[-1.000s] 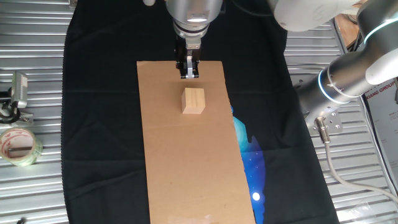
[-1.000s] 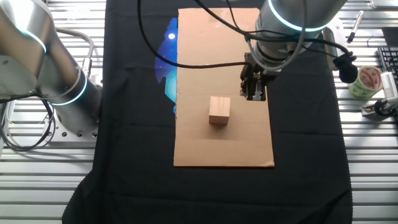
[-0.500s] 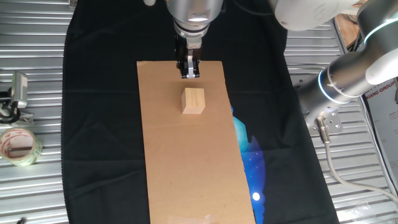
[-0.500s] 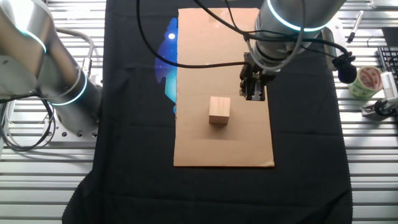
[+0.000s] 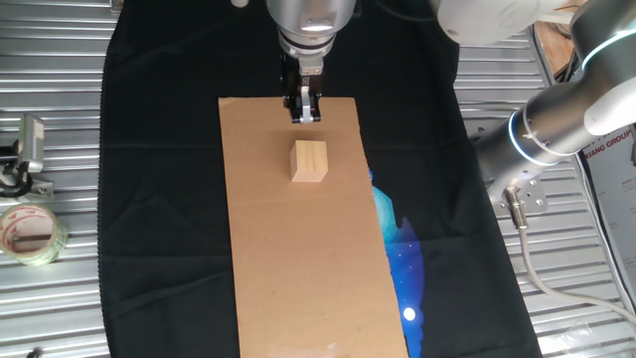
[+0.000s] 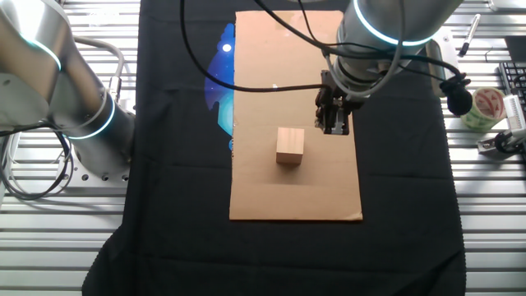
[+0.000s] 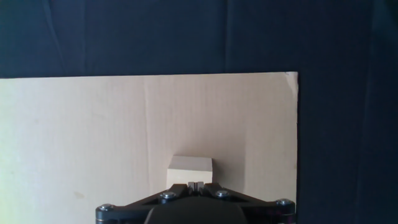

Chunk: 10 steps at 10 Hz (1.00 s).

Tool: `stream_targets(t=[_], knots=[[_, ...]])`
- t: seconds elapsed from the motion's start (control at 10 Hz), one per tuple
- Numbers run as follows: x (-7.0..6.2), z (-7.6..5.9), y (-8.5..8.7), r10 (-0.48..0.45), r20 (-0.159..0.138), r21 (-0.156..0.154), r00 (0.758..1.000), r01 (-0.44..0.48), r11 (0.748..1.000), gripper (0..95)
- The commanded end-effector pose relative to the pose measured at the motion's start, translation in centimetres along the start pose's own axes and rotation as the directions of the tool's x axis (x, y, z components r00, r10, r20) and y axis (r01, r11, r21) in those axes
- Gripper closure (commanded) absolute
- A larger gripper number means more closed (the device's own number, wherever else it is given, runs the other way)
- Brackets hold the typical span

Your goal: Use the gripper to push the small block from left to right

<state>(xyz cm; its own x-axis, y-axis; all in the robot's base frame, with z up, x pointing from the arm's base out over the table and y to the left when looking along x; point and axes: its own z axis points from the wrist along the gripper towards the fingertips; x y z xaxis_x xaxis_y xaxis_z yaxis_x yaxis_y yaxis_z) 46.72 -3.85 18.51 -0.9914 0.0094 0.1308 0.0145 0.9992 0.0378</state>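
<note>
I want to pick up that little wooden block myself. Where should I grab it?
Pinch the small block from above, on two opposite flat sides. It sits squarely on the cardboard sheet with plain faces and free space all around, so either pair probably works. The gripper is not touching it.

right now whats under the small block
The small block sits on the brown cardboard sheet, which lies on a black cloth. The cardboard patch beneath the block is covered, so nothing there can be checked. The gripper is apart from it.
</note>
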Motion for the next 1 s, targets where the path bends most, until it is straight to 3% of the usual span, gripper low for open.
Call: stream_targets(t=[0.1,1.0], knots=[[0.11,0.02,-0.05,0.013,-0.008,0.004,1.000,-0.013,1.000,95.0],[0.83,-0.32,-0.68,-0.020,-0.009,-0.013,1.000,0.020,1.000,95.0]])
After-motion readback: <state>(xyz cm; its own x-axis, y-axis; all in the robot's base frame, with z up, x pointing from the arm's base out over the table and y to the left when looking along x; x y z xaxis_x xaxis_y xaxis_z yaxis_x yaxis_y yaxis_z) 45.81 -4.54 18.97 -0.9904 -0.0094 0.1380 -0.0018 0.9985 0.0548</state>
